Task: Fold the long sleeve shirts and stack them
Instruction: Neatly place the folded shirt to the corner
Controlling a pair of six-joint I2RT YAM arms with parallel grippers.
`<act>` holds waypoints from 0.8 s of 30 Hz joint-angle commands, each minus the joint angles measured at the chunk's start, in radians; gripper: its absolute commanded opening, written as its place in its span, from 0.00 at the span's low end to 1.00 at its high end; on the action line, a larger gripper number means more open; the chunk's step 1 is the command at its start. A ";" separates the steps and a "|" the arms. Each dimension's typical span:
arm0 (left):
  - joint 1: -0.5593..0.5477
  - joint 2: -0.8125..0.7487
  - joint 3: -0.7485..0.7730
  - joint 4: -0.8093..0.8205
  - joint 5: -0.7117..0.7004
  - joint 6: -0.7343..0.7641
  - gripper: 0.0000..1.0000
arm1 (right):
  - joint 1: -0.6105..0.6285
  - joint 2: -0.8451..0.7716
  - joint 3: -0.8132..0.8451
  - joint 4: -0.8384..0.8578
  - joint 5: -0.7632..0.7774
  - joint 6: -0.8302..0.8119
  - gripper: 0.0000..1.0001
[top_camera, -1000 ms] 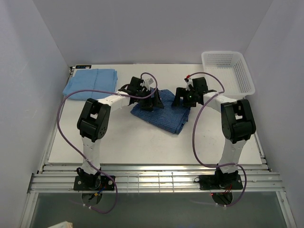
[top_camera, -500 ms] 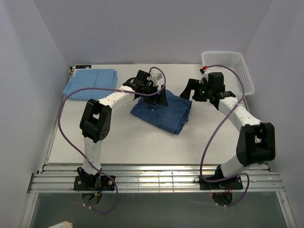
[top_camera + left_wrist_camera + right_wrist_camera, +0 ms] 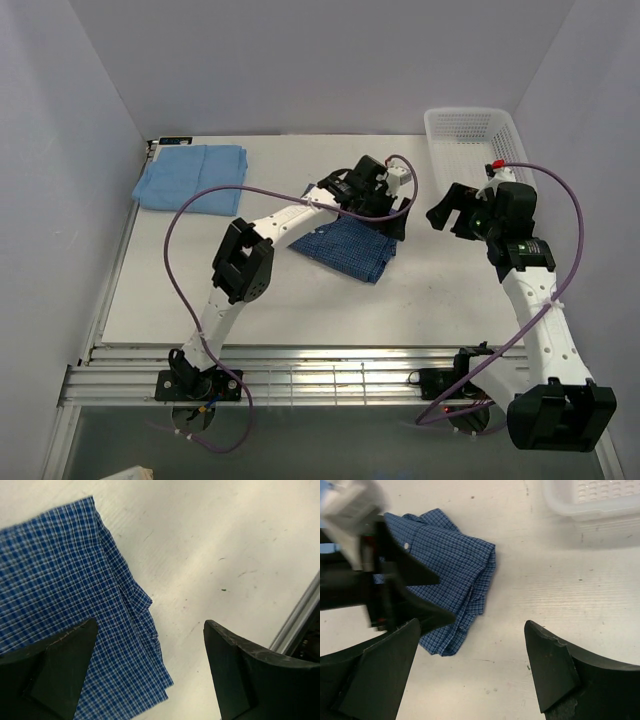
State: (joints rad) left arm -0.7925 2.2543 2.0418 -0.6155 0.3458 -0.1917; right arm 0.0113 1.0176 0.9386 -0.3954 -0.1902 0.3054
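The dark blue checked shirt [image 3: 345, 250] lies folded in the middle of the surface [image 3: 300, 300]. The left fingers [image 3: 55, 670] are spread wide at its right edge and hold nothing; one is over the cloth, the other over bare surface. The right fingers [image 3: 555, 670], also wide and empty, hang further right, apart from the shirt. The light blue shirt [image 3: 190, 178] lies folded at the far left, and a white mesh basket [image 3: 480, 150] stands at the far right.

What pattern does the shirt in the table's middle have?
The shirt: fine blue-white check, clearest in left wrist view.
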 commanded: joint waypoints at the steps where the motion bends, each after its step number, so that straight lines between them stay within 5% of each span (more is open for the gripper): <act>1: 0.007 0.076 0.032 -0.092 -0.068 -0.008 0.98 | 0.001 -0.057 -0.027 -0.045 -0.101 -0.009 0.90; 18: -0.013 0.077 -0.153 -0.095 0.024 0.000 0.98 | -0.001 -0.163 -0.109 -0.063 -0.097 -0.031 0.90; 24: -0.068 0.068 -0.204 -0.121 -0.196 -0.020 0.98 | 0.001 -0.171 -0.129 -0.056 -0.112 -0.034 0.90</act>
State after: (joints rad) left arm -0.8116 2.3127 1.8904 -0.6094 0.2916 -0.2005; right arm 0.0132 0.8646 0.8177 -0.4713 -0.2966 0.2855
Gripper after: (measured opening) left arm 0.978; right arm 0.900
